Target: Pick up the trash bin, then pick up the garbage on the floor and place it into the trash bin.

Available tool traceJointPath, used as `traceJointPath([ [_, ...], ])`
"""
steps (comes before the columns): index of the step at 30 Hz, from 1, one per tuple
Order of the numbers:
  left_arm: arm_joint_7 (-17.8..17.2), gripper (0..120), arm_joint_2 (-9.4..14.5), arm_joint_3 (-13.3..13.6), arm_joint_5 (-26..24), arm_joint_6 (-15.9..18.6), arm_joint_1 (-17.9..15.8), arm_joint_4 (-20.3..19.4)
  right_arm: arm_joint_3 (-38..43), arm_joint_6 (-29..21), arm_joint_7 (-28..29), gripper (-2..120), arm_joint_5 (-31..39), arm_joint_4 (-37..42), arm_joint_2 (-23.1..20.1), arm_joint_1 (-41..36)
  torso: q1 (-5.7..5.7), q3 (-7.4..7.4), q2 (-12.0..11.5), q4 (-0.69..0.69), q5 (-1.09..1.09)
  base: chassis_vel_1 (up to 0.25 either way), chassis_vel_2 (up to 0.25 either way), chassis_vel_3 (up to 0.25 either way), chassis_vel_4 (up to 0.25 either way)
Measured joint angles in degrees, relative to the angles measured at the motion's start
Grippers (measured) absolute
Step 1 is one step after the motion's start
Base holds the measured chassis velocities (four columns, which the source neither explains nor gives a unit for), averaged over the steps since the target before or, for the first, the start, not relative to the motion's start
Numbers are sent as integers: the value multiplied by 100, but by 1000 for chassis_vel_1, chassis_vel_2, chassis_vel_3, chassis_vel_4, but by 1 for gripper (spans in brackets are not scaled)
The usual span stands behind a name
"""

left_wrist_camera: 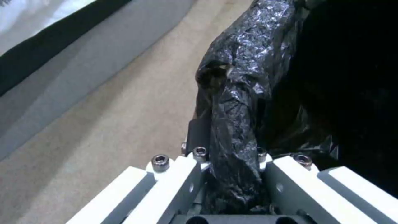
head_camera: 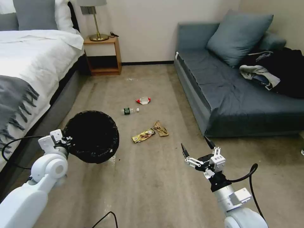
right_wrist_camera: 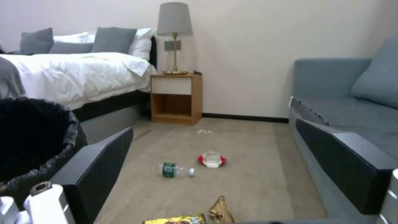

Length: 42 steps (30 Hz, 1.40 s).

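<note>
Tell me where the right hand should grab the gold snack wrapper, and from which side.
Snack wrapper lies flat on the carpet, long and narrow. Come straight down with the open right hand and pinch across its narrow middle, clear of the tan scrap beside it.

One trash bin [head_camera: 91, 136]; four garbage pieces: wrapper [head_camera: 143, 135], paper scrap [head_camera: 161, 128], bottle [head_camera: 130, 110], packet [head_camera: 143, 100].

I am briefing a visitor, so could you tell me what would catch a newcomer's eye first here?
The trash bin, lined in black, hangs off the floor beside the bed, its rim clamped in the left hand. Four litter pieces lie on the carpet ahead, the tan scrap nearest the open right hand.
</note>
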Motion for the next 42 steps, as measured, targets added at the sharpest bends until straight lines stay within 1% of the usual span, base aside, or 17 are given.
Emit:
traceJointPath([
  [8,13,3,2,-12,66,-45,-11,24,-22,0,-20,100,0,-17,7,10,0,0,0,0,-1,-62,87,70,-67],
  [19,33,3,24,-120,88,-105,9,37,-97,-8,-31,100,-2,-33,22,47,0,0,0,0,0,-66,70,54,-65],
  [42,-2,3,7,-122,120,-150,23,42,-161,-3,-38,100,-16,-57,27,20,0,0,0,0,0,-77,76,71,-74],
])
